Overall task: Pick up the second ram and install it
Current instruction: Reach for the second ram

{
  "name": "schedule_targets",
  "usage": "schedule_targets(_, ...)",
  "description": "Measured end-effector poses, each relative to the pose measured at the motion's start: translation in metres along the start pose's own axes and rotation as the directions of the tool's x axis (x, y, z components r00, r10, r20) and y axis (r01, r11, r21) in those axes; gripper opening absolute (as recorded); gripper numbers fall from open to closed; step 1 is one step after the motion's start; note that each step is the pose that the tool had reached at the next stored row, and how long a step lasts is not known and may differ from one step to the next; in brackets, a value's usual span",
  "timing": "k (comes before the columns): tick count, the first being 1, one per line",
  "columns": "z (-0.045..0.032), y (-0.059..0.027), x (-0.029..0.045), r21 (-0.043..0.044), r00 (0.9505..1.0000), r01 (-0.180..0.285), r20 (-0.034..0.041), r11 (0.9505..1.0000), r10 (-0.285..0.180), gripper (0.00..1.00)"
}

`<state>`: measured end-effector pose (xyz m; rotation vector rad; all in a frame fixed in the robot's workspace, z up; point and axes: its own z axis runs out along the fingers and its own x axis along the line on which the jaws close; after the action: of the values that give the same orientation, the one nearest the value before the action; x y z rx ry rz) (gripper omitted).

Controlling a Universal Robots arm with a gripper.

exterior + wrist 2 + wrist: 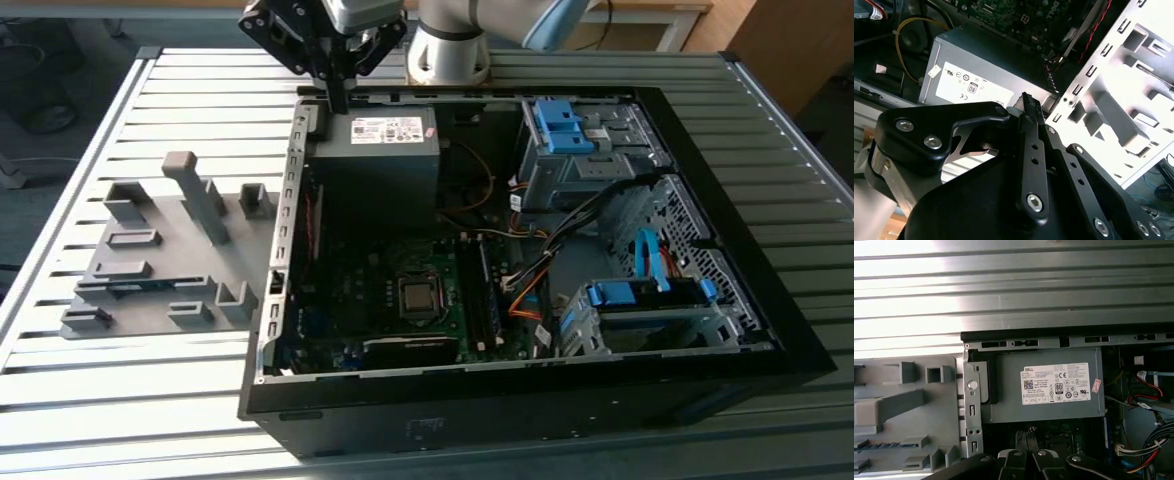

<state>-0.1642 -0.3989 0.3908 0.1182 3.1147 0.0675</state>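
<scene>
Gripper (336,92) pressed together with nothing between, above the PSU (378,150) at the case's (534,390) far corner. Ram (135,288) lies in the grey holder (180,255), toward its edge away from the case.

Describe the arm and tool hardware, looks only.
The arm has pale grey-white tubular links with a light blue joint cap. The tool is matte black: two long narrow fingers on pivoting link plates fastened with silver screws, mounted under a silver-grey wrist block.
</scene>
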Motion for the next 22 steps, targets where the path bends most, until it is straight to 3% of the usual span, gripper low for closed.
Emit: schedule_targets(22,0.0005,-0.0011,0.0133,0.0001,1.0000,0.000,-0.0007,1.0000,0.000,0.11)
